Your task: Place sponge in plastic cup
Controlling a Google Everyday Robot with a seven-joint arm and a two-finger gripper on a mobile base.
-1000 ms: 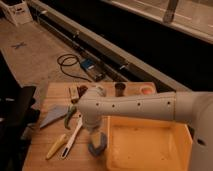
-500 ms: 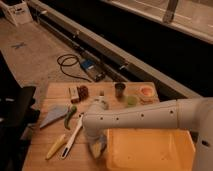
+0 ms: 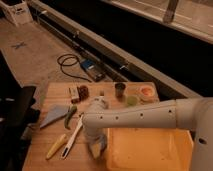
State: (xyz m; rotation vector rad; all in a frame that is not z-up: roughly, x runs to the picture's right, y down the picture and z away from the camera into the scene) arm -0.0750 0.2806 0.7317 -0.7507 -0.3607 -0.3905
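Observation:
The pale green plastic cup (image 3: pixel 131 100) stands at the back of the wooden table (image 3: pixel 47 157), between a dark brown cup (image 3: pixel 120 90) and an orange dish (image 3: pixel 146 92). My white arm (image 3: pixel 150 116) reaches in from the right and bends down near the table's front. The gripper (image 3: pixel 95 148) points down there, just left of the yellow tray, and looks open. A blue-grey block at its tip appears to be the sponge (image 3: pixel 93 150), on or just above the table. I cannot tell whether the gripper is touching it.
A large yellow tray (image 3: pixel 150 150) fills the front right. A grey-blue triangular cloth (image 3: pixel 54 116), a green item (image 3: pixel 70 116), a white utensil (image 3: pixel 73 139) and a yellow utensil (image 3: pixel 56 146) lie to the left. A small box (image 3: pixel 74 92) and a brown object (image 3: pixel 83 91) stand behind. Cables lie on the floor beyond.
The arm has dropped lower over the table, uncovering the cups at the back. The gripper has sunk slightly and stayed near the tray's left edge.

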